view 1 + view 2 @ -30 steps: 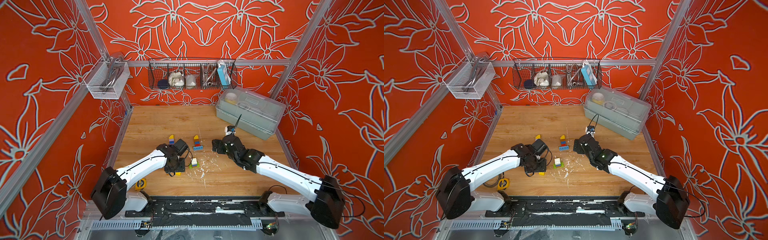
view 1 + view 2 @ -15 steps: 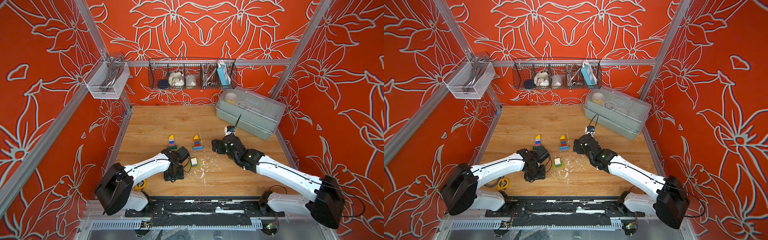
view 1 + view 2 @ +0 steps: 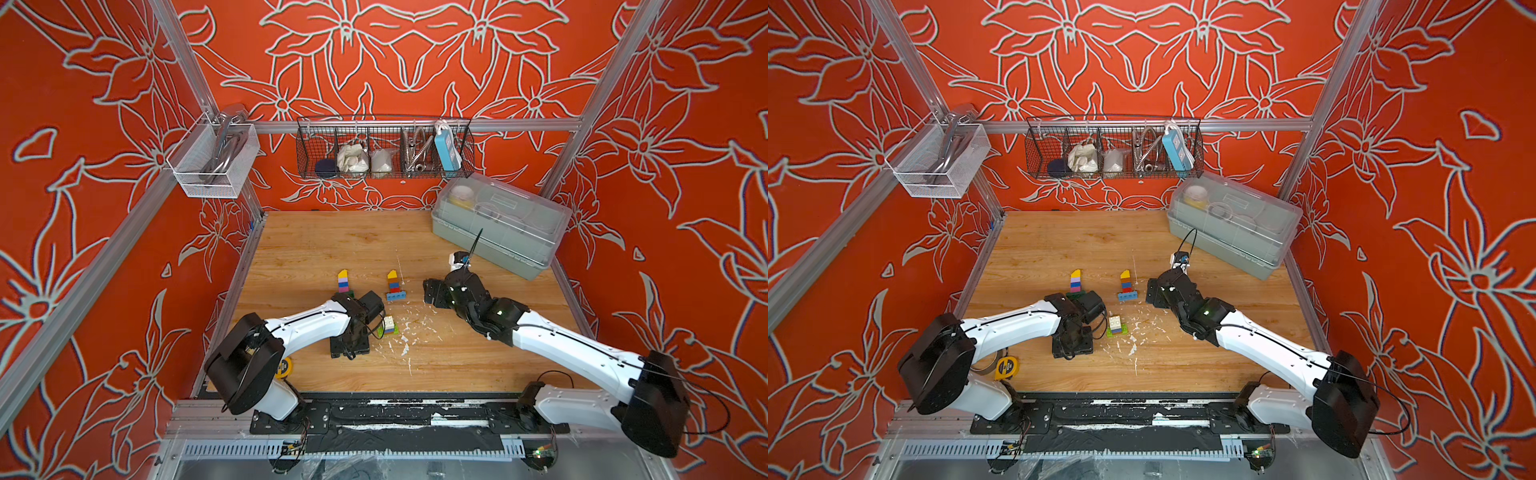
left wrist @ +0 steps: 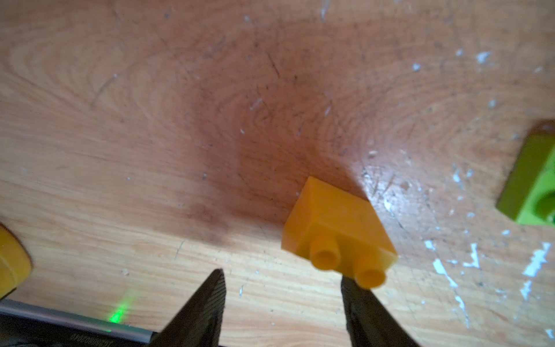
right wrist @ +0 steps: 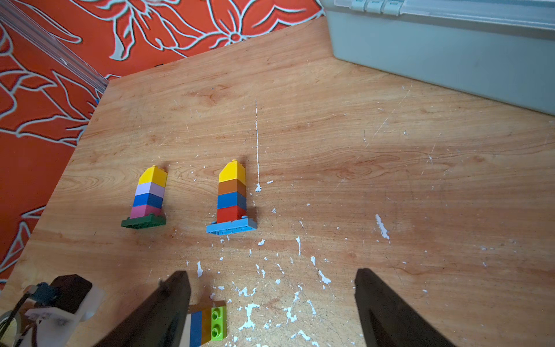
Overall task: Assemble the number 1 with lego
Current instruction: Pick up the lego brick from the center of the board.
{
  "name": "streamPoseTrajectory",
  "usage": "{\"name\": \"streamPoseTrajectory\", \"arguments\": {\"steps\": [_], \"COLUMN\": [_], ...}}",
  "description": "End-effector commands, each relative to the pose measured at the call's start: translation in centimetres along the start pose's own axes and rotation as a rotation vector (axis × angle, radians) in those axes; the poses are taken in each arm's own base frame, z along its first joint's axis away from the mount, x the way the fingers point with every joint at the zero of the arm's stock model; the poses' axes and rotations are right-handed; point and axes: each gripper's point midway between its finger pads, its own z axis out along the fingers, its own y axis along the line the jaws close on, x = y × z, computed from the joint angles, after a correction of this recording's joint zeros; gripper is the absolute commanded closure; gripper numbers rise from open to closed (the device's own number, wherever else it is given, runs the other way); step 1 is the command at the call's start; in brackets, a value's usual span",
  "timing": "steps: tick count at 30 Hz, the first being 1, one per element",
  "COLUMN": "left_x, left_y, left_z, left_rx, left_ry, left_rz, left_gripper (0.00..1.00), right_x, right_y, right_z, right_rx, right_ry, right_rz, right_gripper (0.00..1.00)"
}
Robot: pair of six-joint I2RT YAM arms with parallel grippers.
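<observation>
Left pincer point(image 4: 282, 275) is released and pointing down at the desk point(image 4: 150, 120), with just bare wood between its fingers. A loose yellow brick point(image 4: 336, 222) lies on its side just past one fingertip, studs right up against it but not gripped. In both top views that brick is totally hidden under the left wrist, lower middle of the frame.

The lime end of a short stack point(image 4: 528, 186) gets chopped off by the edge of the left wrist view. The yellow blob at the opposite edge is probably the tape measure point(image 4: 12, 261), but it's too blurry and cut off to be sure. The right wrist view only catches part of that stack too, since one finger covers the rest.

Right pincer point(image 5: 270, 272) is spread wide with nothing in it.

Two taller stacks sit mid-desk, one on a dark green base point(image 5: 147, 195) and one on a light blue base point(image 5: 232, 195). In both top views the green base is half hidden behind the left arm.
</observation>
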Motion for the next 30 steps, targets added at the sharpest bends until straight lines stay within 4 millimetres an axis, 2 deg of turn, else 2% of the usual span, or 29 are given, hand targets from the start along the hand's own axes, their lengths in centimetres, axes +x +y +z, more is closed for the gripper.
{"name": "streamPoseTrajectory", "arguments": {"steps": [1, 9, 12, 15, 18, 22, 26, 30], "left_x": [-0.5, -0.7, -1.0, -1.3, -1.3, -1.1, -1.4, -2.7], "left_y": [1.5, 4.9, 5.5, 4.6, 3.4, 2.7, 1.9, -0.4], "left_z": [-0.3, -0.8, -0.8, -1.4, -2.8, -4.6, -4.8, -4.5], "left_rx": [-0.083, -0.146, -0.134, -0.081, 0.001, 0.078, 0.117, 0.155], "left_ry": [-0.015, -0.011, -0.007, -0.008, -0.021, -0.047, -0.044, -0.024], "left_rz": [-0.019, -0.089, -0.112, -0.111, -0.122, -0.167, -0.235, -0.251], "left_gripper": [0.38, 0.38, 0.38, 0.38, 0.38, 0.38, 0.38, 0.38], "right_x": [0.1, 0.1, 0.2, 0.1, 0.0, 0.1, 0.2, 0.2], "right_y": [-0.3, -0.2, -0.2, -0.2, -0.3, -0.2, 0.0, 0.0], "right_z": [0.1, 0.0, 0.0, -0.1, -0.1, 0.0, 0.2, 0.2], "right_rx": [0.005, 0.001, -0.001, -0.001, 0.001, 0.001, -0.004, -0.004], "right_ry": [-0.002, -0.002, 0.001, -0.002, -0.005, -0.004, 0.004, 0.008], "right_rz": [0.007, 0.009, 0.007, 0.007, 0.008, 0.004, -0.003, -0.005], "right_gripper": [0.09, 0.09, 0.09, 0.09, 0.09, 0.09, 0.09, 0.09]}}
